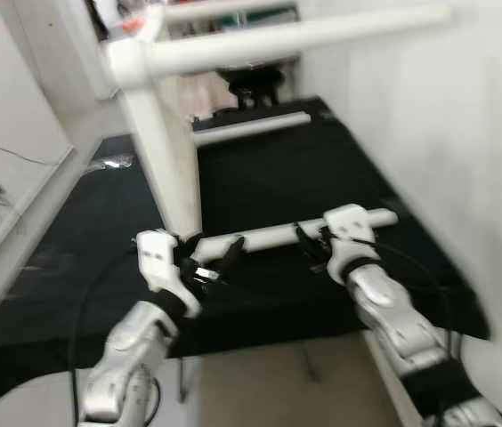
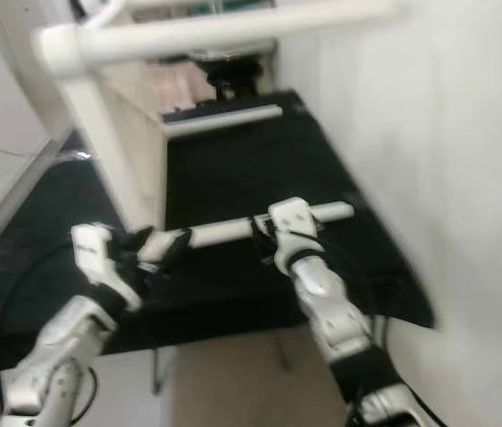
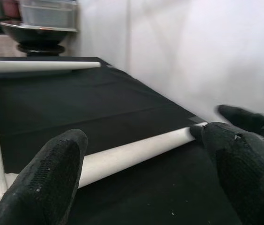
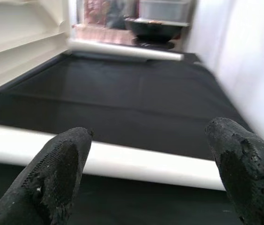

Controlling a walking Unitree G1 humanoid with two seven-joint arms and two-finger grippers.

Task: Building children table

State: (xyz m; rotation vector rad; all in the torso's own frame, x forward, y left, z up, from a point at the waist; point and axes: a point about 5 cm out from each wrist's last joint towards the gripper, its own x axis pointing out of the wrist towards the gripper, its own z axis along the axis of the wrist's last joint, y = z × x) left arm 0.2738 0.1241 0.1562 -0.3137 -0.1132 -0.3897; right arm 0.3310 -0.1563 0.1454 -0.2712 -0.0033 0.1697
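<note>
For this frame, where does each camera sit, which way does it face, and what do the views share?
Left eye: head, looking down at the black mat; both silver arms show.
Right eye: same scene, slightly offset.
Left wrist: along the open left gripper, at the white leg.
Right wrist: along the open right gripper.
All share that white leg.

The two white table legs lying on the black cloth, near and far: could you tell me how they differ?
The near leg lies in front of the open fingers of both the left end effector and the right end effector; the far leg lies apart from both. The near leg seems to join the upturned tabletop at one end; whether the far leg does is unclear. Both are white, round and lie flat on the black cloth.
</note>
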